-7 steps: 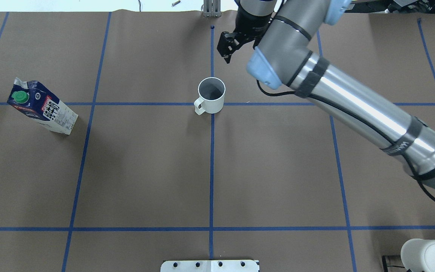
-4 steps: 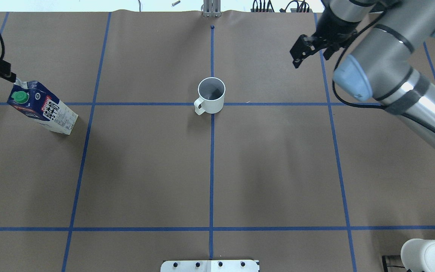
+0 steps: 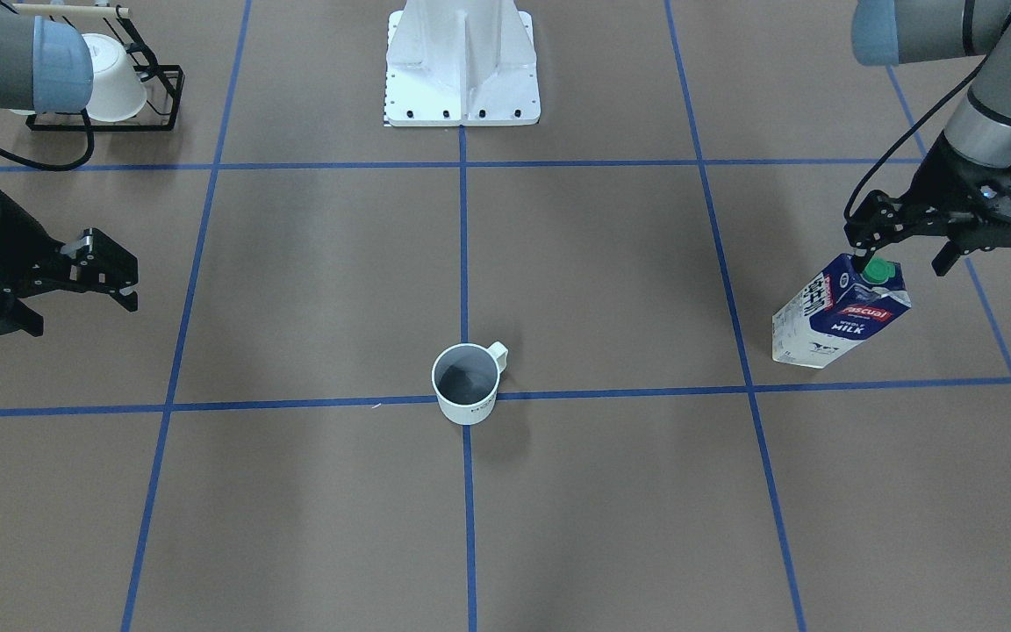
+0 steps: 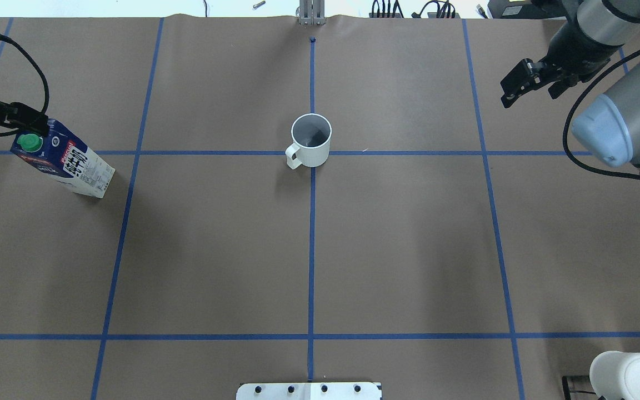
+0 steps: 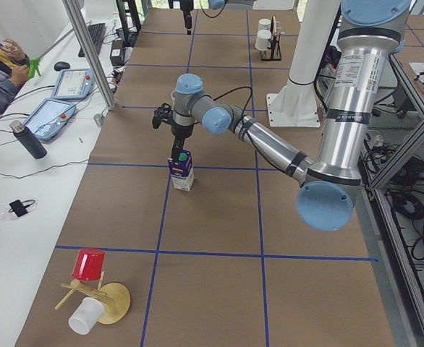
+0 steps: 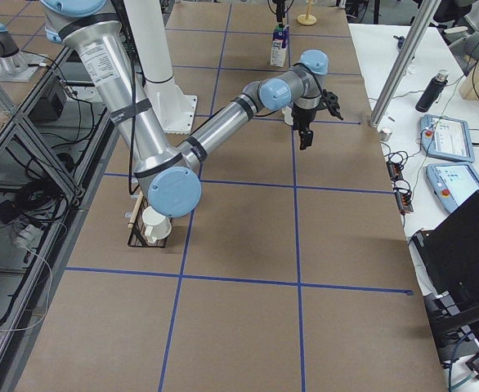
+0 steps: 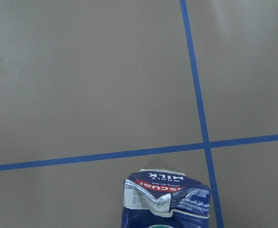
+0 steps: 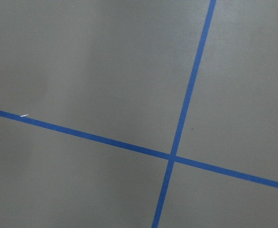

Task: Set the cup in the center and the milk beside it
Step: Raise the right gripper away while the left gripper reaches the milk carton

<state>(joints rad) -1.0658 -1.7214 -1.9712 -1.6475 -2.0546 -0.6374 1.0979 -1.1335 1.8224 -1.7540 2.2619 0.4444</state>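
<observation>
Brown paper crossed with blue tape covers the bench (image 4: 409, 250), and the cup (image 4: 311, 140) stands on the middle crossing. We see the milk (image 3: 839, 312) upright, well off to the robot's left, its long axis vertical. It sits just beneath the left jaws, which hang spread and empty over the green cap (image 3: 878, 270). The right jaws, likewise spread and empty, are far across the bench. The carton's red band reads "Pascual", with "MILK" below.

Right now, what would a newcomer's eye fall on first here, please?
A small white mug with a dark grey inside stands at the middle crossing of blue tape lines. A tall dark-blue and white milk carton stands at the robot's left, the left tool open just over its green cap; the right tool hangs open, empty.
</observation>
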